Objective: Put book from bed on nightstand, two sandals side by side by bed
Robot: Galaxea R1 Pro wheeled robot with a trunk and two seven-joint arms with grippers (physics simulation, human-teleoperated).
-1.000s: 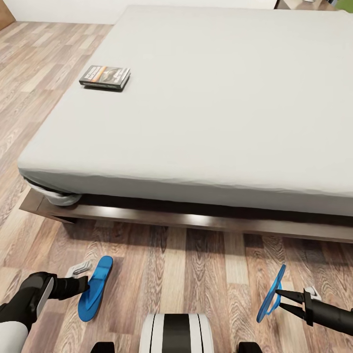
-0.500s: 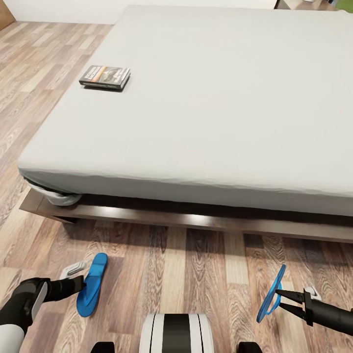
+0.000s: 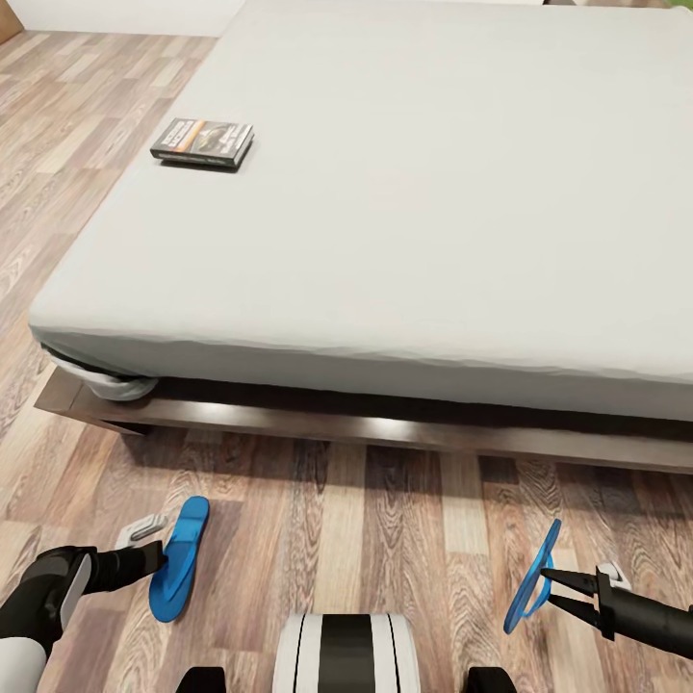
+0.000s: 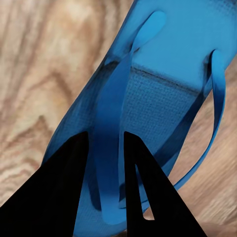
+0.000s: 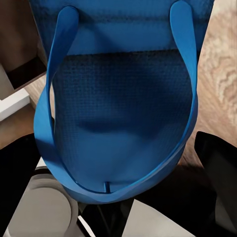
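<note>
The book (image 3: 202, 142) lies flat on the grey mattress of the bed (image 3: 433, 212), near its far left edge. One blue sandal (image 3: 181, 558) hangs just over the wood floor at the lower left, with my left gripper (image 3: 160, 557) shut on it. In the left wrist view the two dark fingers (image 4: 74, 192) pinch the sandal's strap (image 4: 111, 148). The other sandal (image 3: 534, 577) stands on its edge at the lower right, with my right gripper's fingers wide apart around it. Its sole and straps (image 5: 118, 113) show close up in the right wrist view.
The bed's dark wooden frame (image 3: 385, 433) runs across the view ahead of both grippers. A strip of plank floor (image 3: 356, 539) lies between the frame and my white base (image 3: 346, 654). More floor runs along the bed's left side (image 3: 58, 192).
My left gripper has moved the sandal a little to the left and away from me. The whole picture has shifted slightly, so the camera moved. The right gripper and its sandal stay put.
</note>
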